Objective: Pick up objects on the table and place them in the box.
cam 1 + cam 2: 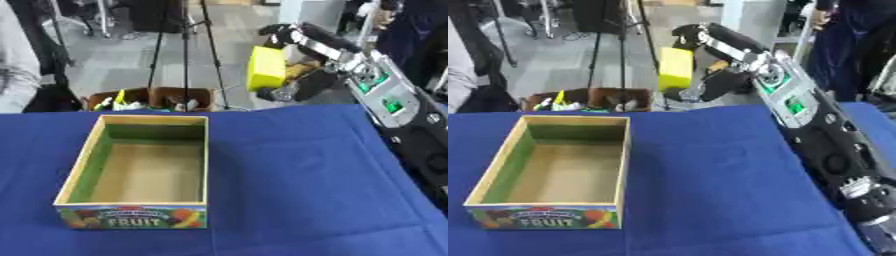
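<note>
My right hand (293,37) is raised high above the table, its fingers curled round a yellow block (266,67) that hangs in the air to the right of and above the box. The wooden box (83,162) with a "FRUIT" label on its front stands open on the blue cloth at the left; its inside shows only a bare brown floor and green walls. My right arm (815,125) runs down the right side of both views. My left hand is out of sight.
The blue-covered table (297,190) stretches to the right of the box. Behind the table stand a brown carton of mixed items (149,99) on the floor and black tripod legs (185,50). People stand at the far edges.
</note>
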Available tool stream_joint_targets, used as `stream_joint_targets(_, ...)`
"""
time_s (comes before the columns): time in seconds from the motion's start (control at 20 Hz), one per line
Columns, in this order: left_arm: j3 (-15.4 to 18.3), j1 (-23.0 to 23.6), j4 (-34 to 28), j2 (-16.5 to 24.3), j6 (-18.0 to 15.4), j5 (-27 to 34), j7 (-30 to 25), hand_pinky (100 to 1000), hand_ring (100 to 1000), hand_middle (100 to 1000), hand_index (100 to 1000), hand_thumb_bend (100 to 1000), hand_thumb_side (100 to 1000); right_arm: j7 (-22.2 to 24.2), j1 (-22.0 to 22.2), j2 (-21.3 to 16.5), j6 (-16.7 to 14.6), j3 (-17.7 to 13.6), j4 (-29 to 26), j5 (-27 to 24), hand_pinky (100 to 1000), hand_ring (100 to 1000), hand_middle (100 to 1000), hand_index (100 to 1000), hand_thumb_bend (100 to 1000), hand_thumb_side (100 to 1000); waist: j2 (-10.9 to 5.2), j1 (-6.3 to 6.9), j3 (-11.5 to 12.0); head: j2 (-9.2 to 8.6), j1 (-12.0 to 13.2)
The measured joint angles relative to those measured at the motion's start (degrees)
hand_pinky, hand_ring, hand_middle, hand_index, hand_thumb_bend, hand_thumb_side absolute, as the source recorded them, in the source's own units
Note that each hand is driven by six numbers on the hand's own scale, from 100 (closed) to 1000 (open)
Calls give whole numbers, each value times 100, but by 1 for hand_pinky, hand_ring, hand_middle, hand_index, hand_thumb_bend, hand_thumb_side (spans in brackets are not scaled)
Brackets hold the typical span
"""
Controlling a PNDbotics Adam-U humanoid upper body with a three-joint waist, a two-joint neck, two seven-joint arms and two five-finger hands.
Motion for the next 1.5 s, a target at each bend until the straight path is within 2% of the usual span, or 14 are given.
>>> stream_joint_targets(0.1,0,-19,-23,1,5,3,-1,345,423,471,627,166,692,79,-79,127,20,40,38,-2,728,984,312,506,484,338,0,-9,37,3,-32)
stream_joint_targets(0.15,-1,-19,-25,1,6,3,-3,345,422,471,627,166,693,127,-114,189,26,65,57,-2,727,985,313,506,456,342,0,-15,54,4,-49)
stream_joint_targets(0.4,-3,-28,-49,1,7,8,-6,346,423,471,627,166,692,336,-256,472,-4,175,141,65,725,987,312,505,438,351,0,-21,140,4,-109)
stream_joint_targets(0.95,-7,-109,-55,2,22,47,-37,347,423,471,626,163,686,409,-457,877,-164,350,349,434,719,984,309,499,412,361,4,-119,304,51,-201)
stream_joint_targets(1.25,-7,-135,-88,2,57,48,-41,348,423,471,626,160,681,406,-494,1101,-288,458,468,685,712,983,308,496,355,386,5,-190,338,57,-202)
stream_joint_targets(1.5,-7,-169,-97,2,89,48,-51,348,423,471,626,160,678,385,-549,1348,-447,586,562,992,705,979,307,492,308,407,5,-212,349,149,-290)
